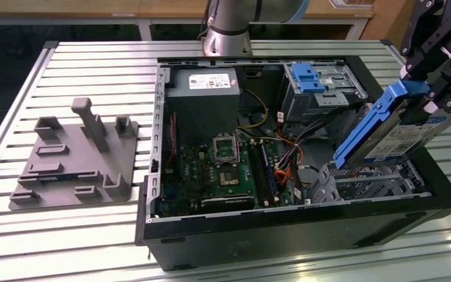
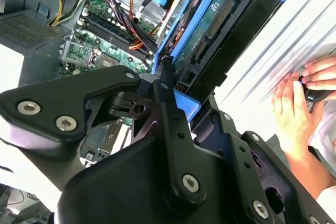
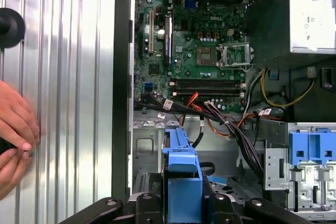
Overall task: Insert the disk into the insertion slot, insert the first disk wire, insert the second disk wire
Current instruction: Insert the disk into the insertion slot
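Exterior view, disk (image 1: 394, 138) (tilted) in tool (image 1: 423, 98)

disk (image 1: 389, 136) above insertion slot (image 1: 366, 181) in case (image 1: 288, 230) corner, exterior view's right | fixture (image 1: 73, 164) on table (image 1: 92, 59), exterior view's left of case

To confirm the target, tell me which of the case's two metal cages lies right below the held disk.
The low silver perforated drive cage, just under the disk in the gripper; the taller grey cage with the blue latch stands apart.

bright | glare on table (image 1: 77, 235) | case (image 1: 288, 229) interior dim | hand (image 2: 294, 103) possibly blurred
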`<action>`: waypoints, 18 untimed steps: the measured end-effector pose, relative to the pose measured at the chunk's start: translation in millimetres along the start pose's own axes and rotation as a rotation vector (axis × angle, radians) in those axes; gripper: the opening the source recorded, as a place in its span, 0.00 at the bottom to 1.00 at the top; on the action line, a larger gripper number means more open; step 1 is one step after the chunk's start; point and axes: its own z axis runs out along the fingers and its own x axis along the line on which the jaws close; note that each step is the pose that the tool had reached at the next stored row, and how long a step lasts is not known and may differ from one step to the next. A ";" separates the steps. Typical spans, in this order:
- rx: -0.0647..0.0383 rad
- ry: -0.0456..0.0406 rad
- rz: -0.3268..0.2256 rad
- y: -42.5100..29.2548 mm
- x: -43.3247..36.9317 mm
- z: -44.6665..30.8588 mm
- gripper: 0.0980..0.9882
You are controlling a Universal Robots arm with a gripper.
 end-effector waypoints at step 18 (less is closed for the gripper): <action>0.000 0.0001 -0.001 -1.5 0.7 11.1 0.30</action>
